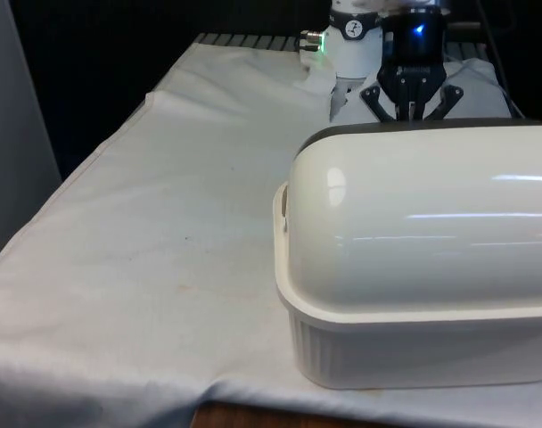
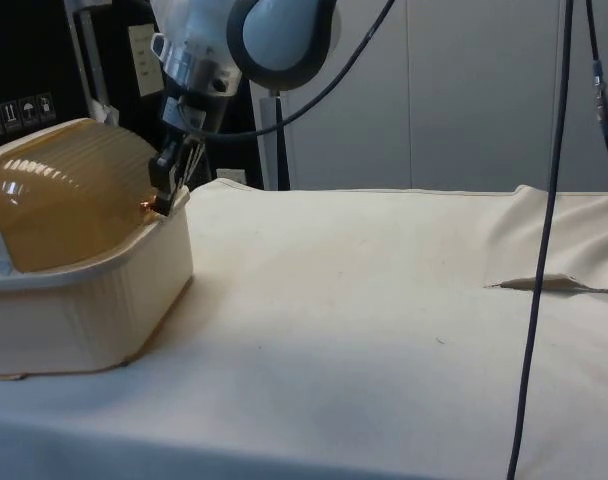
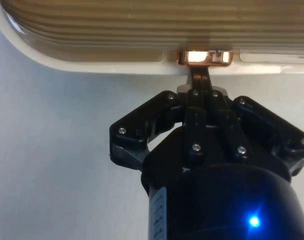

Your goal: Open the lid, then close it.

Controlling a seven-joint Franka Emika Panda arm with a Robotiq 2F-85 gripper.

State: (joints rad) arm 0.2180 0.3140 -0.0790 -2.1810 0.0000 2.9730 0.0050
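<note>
Bread box (image 1: 414,348) on table (image 1: 146,267), lid (image 1: 422,214) down. Jaws pressed together on handle (image 3: 204,57) at lid's lower edge, robot's side. Lid's long axis runs crosswise to jaws; opening likely needs upward roll.

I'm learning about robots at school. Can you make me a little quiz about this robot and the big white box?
1. True or false: the bread box has its lid down.
2. What is the claw pinching? A) the table cloth B) the small shiny handle at the lid's lower edge C) nothing
3. Fill in: in the side view, the lid looks ____ in colour.

Key: 1 true. 2 B. 3 amber (yellow-brown); it looks white in the front view.
</note>
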